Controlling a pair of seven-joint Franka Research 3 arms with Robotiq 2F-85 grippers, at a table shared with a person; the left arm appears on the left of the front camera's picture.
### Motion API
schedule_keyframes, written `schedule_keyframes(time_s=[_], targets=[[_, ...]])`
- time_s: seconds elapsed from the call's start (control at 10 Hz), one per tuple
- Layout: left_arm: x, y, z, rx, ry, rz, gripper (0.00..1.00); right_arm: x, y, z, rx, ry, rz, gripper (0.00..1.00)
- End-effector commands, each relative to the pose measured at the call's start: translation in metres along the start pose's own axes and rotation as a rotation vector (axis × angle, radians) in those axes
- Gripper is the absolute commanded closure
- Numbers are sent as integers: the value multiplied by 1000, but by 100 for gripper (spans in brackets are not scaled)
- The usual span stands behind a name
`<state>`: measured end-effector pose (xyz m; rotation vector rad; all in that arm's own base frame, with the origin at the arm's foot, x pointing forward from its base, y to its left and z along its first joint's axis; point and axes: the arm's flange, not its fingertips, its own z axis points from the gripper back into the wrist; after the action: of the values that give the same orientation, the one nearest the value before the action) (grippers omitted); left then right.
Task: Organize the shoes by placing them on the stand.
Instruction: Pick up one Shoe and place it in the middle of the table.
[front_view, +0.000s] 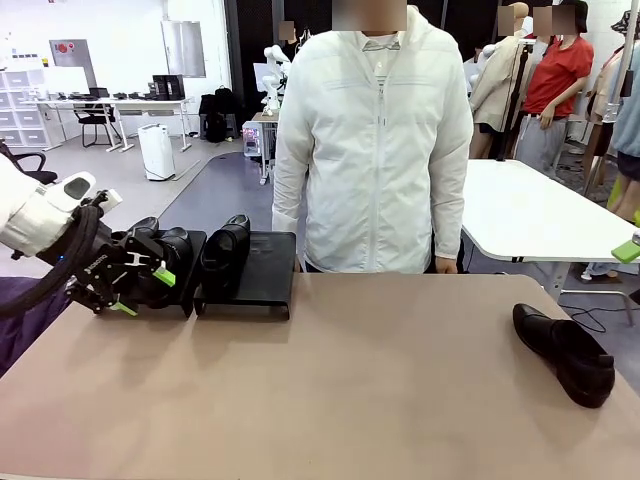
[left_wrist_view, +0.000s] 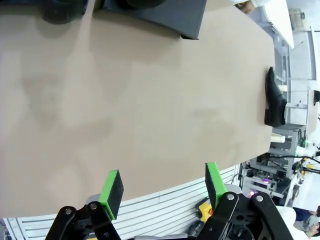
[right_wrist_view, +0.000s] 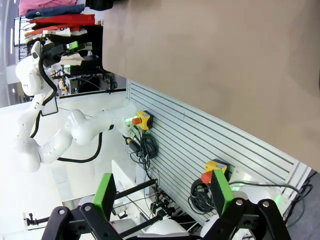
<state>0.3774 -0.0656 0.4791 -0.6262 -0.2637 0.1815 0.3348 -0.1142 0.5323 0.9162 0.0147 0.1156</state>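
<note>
The left pincer sits at the far left of the surface, directly in front of the left stand tray. Its jaws are spread with nothing between them; in the left wrist view the left pincer shows two green pads apart, with bare tabletop between them.

Two black stand trays sit side by side at the far left edge of the surface. The left stand tray carries black shoes, partly hidden behind the pincer; how many cannot be told. The right stand tray carries one shoe on its left half, toe pointing toward the robot's side; its right half is bare.

A loose shoe lies on the surface at the far right, well apart from both trays, lying at an angle near the right edge. In the left wrist view this loose shoe appears near the surface edge, and a corner of a tray shows at the top.

The right pincer is spread, with nothing between its pads; it is off the surface, looking past the surface's edge at the slatted panel below it.

A person in a white jacket stands at the far side of the surface, just right of the trays.
</note>
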Motion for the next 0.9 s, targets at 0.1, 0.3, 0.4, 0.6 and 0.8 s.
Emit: schedule_keyframes(time_s=[0.1, 0.3, 0.4, 0.6, 0.8], targets=[[2, 3, 7, 6, -2, 11, 15, -1, -1, 4, -5, 7, 26, 0], [2, 3, 7, 6, -2, 11, 15, -1, -1, 4, -5, 7, 26, 0], [2, 3, 7, 6, -2, 11, 15, -1, -1, 4, -5, 7, 26, 0], [2, 3, 7, 6, -2, 11, 15, 0, 0, 0, 0, 0, 0, 0], [2, 3, 7, 6, -2, 11, 15, 55, 11, -62, -489, 120, -69, 0]])
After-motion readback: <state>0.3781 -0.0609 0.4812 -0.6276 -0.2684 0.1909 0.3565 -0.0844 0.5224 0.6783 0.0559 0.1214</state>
